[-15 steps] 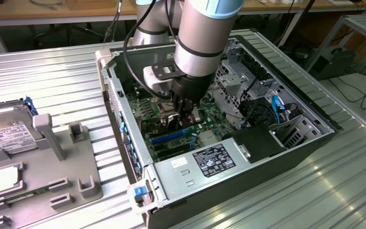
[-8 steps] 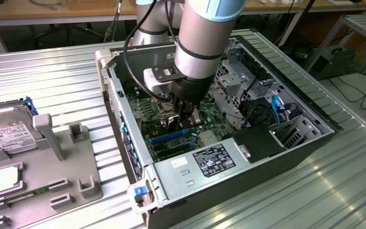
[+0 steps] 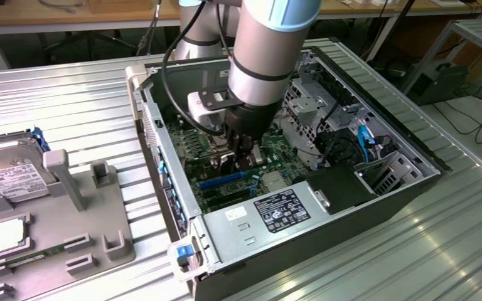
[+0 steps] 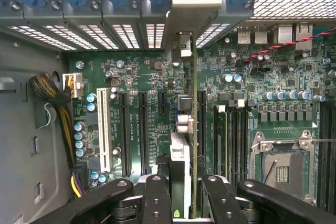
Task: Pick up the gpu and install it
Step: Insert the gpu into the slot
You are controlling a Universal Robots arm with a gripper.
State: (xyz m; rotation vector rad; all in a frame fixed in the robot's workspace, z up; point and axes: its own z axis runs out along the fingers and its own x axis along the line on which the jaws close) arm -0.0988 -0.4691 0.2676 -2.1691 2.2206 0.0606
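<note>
The black gripper (image 4: 187, 203) pinches the thin dark gpu card (image 4: 181, 153) on edge, low over the green motherboard (image 4: 142, 77) inside the open grey computer case (image 3: 391, 210). Pick-up looks done; seating in a slot cannot be confirmed. Its long axis runs toward the case's vented rear wall (image 4: 79, 32), silver bracket (image 4: 191, 3) leading.

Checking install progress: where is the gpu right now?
In the wrist view the gpu stands edge-on in the pincer, over black slots on the motherboard; in the exterior view it sits mid-case under the arm.
</note>
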